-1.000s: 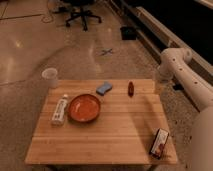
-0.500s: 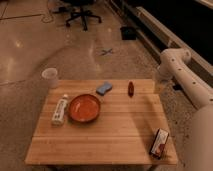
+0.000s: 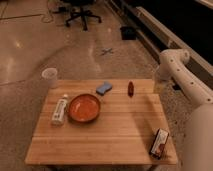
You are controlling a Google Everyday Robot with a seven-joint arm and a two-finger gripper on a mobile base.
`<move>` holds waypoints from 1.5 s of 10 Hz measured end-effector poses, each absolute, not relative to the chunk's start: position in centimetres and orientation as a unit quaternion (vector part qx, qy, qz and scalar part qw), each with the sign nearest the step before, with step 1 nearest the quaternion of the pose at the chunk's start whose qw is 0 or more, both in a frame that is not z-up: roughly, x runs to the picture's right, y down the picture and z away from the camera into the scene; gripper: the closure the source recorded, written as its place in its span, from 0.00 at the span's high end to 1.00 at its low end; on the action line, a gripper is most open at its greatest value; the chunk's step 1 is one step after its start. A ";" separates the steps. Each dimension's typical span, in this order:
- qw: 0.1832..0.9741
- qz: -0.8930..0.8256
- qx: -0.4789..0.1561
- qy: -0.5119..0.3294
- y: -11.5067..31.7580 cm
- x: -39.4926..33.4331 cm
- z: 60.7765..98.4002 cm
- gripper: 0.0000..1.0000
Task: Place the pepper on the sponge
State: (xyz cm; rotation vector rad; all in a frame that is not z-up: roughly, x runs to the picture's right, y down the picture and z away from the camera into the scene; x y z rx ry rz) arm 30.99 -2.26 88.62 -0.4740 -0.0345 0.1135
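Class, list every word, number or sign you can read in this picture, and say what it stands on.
White bottle label: print too blurred to read.
Dark packet: print too blurred to read.
Floor mark: an X shape, no letters.
Pincer, by the table at its far right corner: no text visible.

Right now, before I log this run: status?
Gripper at table's far right edge, clear of pepper. Pepper lying on table, right of sponge, not touching. Nothing between them.
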 end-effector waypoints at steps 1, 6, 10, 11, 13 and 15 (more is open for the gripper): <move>0.971 0.057 -0.233 -0.017 -2.2 31.0 88.9 0.65; 0.971 0.059 -0.229 -0.016 -2.3 30.9 90.0 0.65; 0.972 0.060 -0.227 -0.015 -2.2 30.7 90.8 0.65; 0.972 0.060 -0.227 -0.015 -2.1 30.7 91.0 0.65; 0.972 0.060 -0.226 -0.014 -1.9 30.7 91.4 0.65; 0.973 0.061 -0.224 -0.015 -1.9 30.5 91.9 0.65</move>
